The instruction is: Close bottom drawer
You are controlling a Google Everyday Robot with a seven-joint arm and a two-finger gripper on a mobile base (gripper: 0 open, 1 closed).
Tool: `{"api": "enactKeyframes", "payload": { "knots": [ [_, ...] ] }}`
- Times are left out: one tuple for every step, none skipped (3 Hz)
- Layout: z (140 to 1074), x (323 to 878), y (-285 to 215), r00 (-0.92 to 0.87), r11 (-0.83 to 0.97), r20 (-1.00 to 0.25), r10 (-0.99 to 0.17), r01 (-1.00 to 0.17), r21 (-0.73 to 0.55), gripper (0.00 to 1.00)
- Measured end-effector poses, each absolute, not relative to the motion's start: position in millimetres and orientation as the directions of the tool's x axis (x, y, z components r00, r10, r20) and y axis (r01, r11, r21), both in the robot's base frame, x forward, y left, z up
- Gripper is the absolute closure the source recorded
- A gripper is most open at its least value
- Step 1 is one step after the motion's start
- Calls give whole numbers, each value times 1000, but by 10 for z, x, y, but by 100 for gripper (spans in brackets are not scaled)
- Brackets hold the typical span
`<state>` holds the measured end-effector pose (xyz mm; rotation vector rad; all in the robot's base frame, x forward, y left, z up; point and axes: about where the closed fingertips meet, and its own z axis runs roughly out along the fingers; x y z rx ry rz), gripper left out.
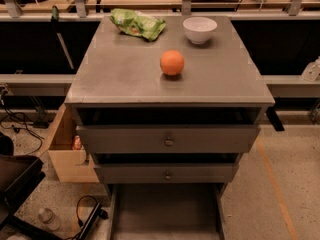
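Observation:
The grey cabinet (170,84) stands in the middle of the camera view. Its bottom drawer (165,211) is pulled far out towards me. I see its shallow grey tray below the two upper drawer fronts. Its front panel and knob are cut off by the lower edge of the view. The middle drawer (166,174) and the top drawer (168,139) stick out a little, with dark gaps above them. My gripper is not in view.
On the cabinet top lie an orange (172,62), a white bowl (200,29) and a green bag (138,24). A cardboard box (67,149) stands left of the cabinet. A black object (15,184), cables (85,211) and a bottle (48,218) are on the floor at the left.

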<state>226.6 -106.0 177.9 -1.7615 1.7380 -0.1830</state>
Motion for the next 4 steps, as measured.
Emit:
{"api": "enactKeyframes", "payload": {
  "knots": [
    [1567, 2609, -731, 144, 37, -326, -934, -871, -490, 100],
    [1564, 2596, -731, 142, 39, -328, -934, -872, -489, 100],
    [1444, 2755, -678, 141, 42, -336, -931, -873, -485, 100],
    [1345, 3207, -681, 133, 47, -324, -937, -869, -493, 100]
  ]
}}
